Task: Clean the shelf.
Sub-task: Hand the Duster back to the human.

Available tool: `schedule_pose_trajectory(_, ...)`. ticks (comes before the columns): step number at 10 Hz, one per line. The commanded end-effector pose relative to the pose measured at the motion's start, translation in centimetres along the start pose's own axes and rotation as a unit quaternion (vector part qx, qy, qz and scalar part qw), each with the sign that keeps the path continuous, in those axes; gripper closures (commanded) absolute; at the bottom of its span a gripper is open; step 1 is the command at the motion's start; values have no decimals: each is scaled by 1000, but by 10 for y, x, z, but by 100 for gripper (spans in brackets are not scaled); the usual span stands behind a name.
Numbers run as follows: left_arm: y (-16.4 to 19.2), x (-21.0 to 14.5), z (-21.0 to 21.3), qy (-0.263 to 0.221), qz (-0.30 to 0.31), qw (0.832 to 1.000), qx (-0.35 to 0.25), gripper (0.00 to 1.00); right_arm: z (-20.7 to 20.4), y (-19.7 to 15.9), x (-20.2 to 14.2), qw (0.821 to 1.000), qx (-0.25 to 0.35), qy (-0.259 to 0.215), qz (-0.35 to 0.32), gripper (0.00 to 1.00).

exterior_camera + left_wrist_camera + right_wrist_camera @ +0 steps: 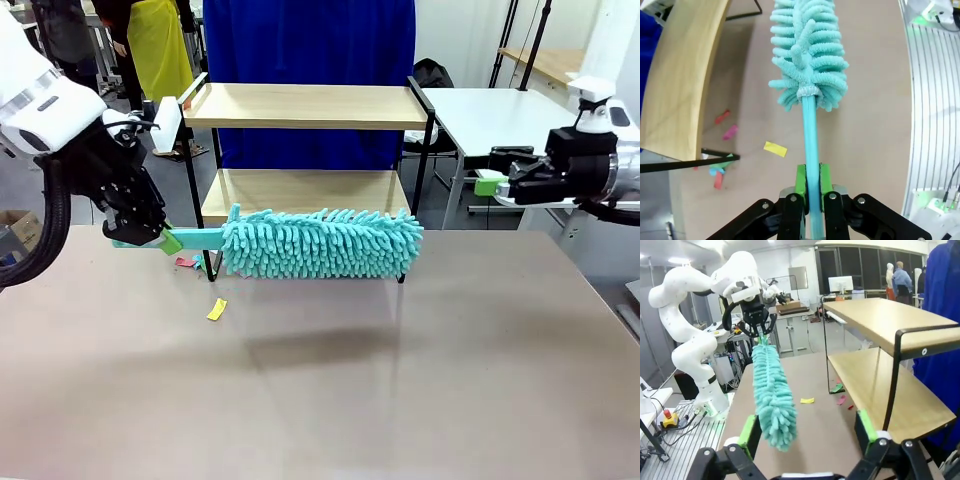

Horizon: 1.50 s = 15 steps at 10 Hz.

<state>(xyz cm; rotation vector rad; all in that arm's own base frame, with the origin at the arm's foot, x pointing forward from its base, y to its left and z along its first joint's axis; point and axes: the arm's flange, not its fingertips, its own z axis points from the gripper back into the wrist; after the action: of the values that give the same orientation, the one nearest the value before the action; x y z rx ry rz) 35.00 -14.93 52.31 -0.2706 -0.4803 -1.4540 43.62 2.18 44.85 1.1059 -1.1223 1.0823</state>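
The shelf (305, 105), a two-tier rack of light wooden boards in a black frame, stands at the table's far side; its boards (880, 370) fill the right of the right wrist view. My left gripper (150, 235) is shut on the handle of a teal fluffy duster (320, 243), held level above the table in front of the lower board. In the left wrist view the green pads (800, 182) clamp the teal handle (811, 140). My right gripper (487, 185) hangs open at the right, beside the shelf, with nothing between its fingers (750, 432).
Small paper scraps lie on the table near the shelf's left leg: a yellow one (217, 309), pink ones (730, 132) and a green one (836, 388). A blue curtain (305, 40) hangs behind the shelf. A white table (500, 110) stands at the back right.
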Motion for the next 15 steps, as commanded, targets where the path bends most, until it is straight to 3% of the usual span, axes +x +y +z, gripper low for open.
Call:
schedule_pose_trajectory(1, -1, -1, 0, 7, 2, 1000, 0, 87, 4, -4, 7, 1000, -3, -5, 0, 0)
schedule_pose_trajectory(4, -1, -1, 0, 7, 2, 1000, 0, 87, 2, -1, 0, 1000, -1, -1, -1, 0)
schedule_pose_trajectory(6, -1, -1, 0, 7, 2, 1000, 0, 87, -24, 10, -48, 1000, 24, 14, -13, 0)
schedule_pose_trajectory(10, -1, -1, 0, 7, 2, 1000, 0, 87, -58, 31, -96, 999, 19, -7, -39, 0)
schedule_pose_trajectory(15, -1, -1, 0, 7, 2, 1000, 0, 87, -97, 42, -110, 996, 44, -43, -58, 0)
